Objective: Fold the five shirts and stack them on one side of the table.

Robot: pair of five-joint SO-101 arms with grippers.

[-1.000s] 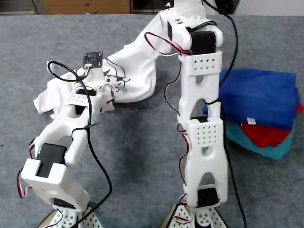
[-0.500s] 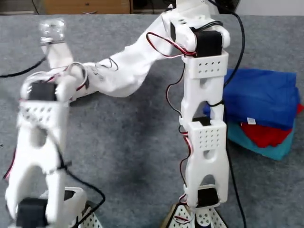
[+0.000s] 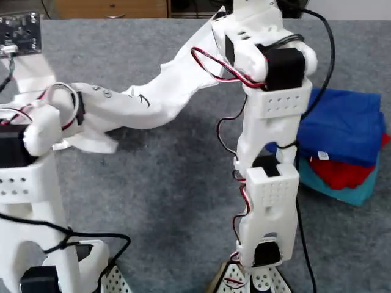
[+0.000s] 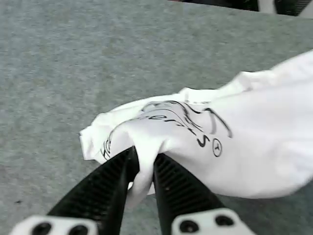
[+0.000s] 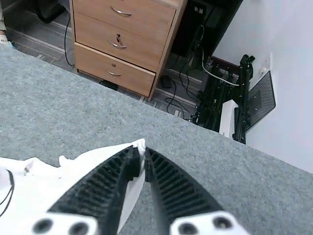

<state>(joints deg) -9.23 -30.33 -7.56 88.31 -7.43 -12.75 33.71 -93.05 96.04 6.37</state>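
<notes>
Left tool (image 4: 143, 169) pinches a bunched fold of the white shirt (image 3: 146, 104); right tool (image 5: 140, 164) is clamped on the shirt's opposite edge. Held so, the cloth hangs stretched between them over the table (image 3: 171, 183), probably to pull it flat for folding. It is well apart from the folded pile (image 3: 360, 152), where a blue shirt (image 3: 336, 122) lies on a red shirt (image 3: 336, 172) and a teal shirt (image 3: 351, 192).

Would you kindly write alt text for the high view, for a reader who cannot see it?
A white shirt is stretched between two white robot arms over a grey table, the left arm holding one end and the right arm the far end. Folded shirts, blue over red over teal, sit stacked at the table's right side.
</notes>
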